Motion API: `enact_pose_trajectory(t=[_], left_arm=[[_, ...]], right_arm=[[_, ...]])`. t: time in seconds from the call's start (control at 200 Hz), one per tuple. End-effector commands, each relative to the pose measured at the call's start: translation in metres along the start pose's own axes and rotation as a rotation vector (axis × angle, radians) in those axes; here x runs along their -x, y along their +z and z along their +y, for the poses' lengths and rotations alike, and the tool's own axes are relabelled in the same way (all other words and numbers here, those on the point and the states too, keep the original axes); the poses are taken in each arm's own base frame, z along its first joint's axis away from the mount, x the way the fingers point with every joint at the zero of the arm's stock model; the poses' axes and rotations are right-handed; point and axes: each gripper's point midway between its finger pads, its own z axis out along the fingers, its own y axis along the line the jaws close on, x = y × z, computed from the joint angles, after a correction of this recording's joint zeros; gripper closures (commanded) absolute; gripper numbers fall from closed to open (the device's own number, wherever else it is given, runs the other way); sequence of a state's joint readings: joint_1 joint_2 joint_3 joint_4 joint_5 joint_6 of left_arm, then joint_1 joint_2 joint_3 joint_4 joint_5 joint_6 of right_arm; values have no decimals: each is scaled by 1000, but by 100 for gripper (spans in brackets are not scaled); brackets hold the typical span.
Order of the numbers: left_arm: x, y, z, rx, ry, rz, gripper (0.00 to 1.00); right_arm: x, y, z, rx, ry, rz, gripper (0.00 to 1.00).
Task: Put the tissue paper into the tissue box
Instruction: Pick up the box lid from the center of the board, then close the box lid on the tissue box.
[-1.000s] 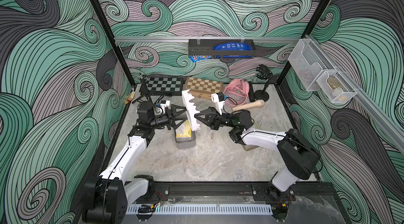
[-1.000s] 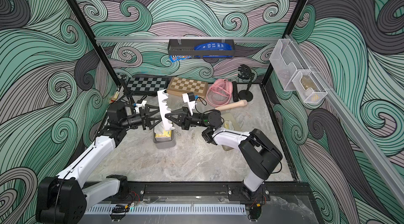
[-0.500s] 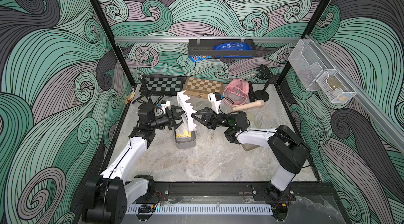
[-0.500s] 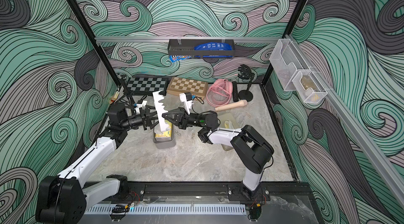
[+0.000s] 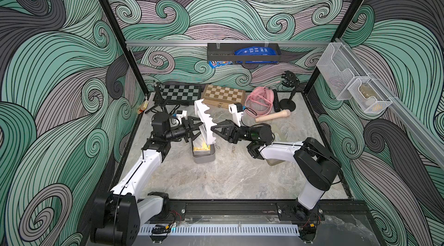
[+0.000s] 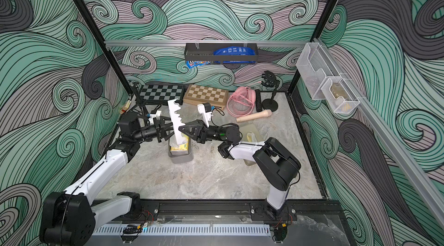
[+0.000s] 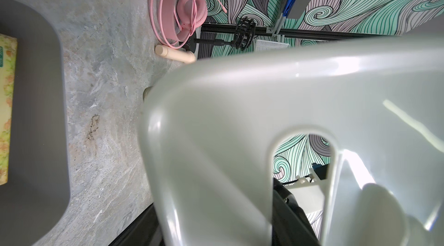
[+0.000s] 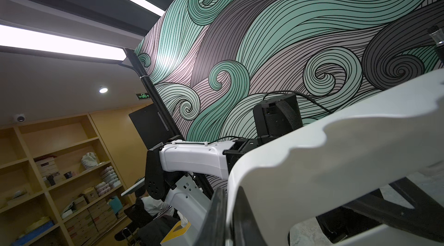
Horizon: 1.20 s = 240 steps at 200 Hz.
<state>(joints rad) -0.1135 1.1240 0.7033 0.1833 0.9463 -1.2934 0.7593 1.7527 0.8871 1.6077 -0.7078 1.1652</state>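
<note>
Marble table (image 5: 216,180): left gripper (image 5: 199,128) gapes at white lid (image 5: 204,118), right gripper (image 5: 213,129) against it (grip unclear)

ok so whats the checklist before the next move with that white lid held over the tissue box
1. tissue pack inside the gray box: ok
2. gray box upright, top open: ok
3. white lid lying flat to go on: not ok, it stands on edge above the box
4. left hand gripping the lid firmly: cannot tell, its jaws straddle one side
5. right hand gripping the lid: cannot tell, its tips sit at the opposite side
</note>
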Motion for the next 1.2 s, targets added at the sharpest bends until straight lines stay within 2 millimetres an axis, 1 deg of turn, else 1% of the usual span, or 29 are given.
enact_pose_trajectory(t=[0.0,0.08,0.14,0.155,0.25,0.315,0.34,0.375,0.455,0.505,0.58,0.64,0.715,0.801,0.841,0.876,0.886,0.901,1.036,1.196], left_arm=[[4,-2,-9,60,152,-8,54],[6,-7,-1,154,197,-20,54],[7,-10,4,194,220,-22,54],[7,-10,6,202,223,-22,54],[9,-14,15,251,234,-27,54],[16,-20,21,328,268,-46,54],[19,-22,25,370,287,-55,54],[22,-27,31,434,308,-61,54],[27,-40,53,599,333,-54,54],[31,-48,68,691,336,-49,54],[35,-56,84,789,334,-42,56],[40,-62,93,869,328,-40,57],[44,-63,104,946,306,-25,58],[44,-55,112,996,302,-14,58],[44,-51,114,1012,308,-14,58],[44,-48,112,1018,317,-19,58],[44,-46,117,1034,307,-6,58],[44,-44,121,1046,304,1,58],[43,-34,127,1123,314,26,57],[46,-25,128,1172,323,29,56]], right_arm=[[14,-14,5,1,-46,-41,63],[22,-33,-5,-68,-51,-51,57],[23,-46,-13,-129,-71,-37,52],[24,-49,-13,-139,-80,-31,52],[17,-67,-35,-269,-87,37,49],[14,-87,-52,-386,-80,59,49],[14,-95,-54,-424,-88,59,48],[15,-107,-61,-488,-93,63,47],[15,-129,-74,-617,-118,97,46],[15,-138,-80,-677,-132,126,46],[15,-148,-84,-718,-132,152,45],[13,-154,-86,-729,-119,156,45],[10,-158,-90,-739,-104,165,45],[5,-158,-91,-733,-94,175,45],[3,-158,-92,-728,-91,184,45],[2,-158,-93,-726,-94,193,45],[2,-158,-92,-725,-95,195,45],[1,-159,-93,-724,-93,199,45],[-3,-158,-93,-711,-102,221,45],[-7,-158,-91,-682,-107,242,44]])
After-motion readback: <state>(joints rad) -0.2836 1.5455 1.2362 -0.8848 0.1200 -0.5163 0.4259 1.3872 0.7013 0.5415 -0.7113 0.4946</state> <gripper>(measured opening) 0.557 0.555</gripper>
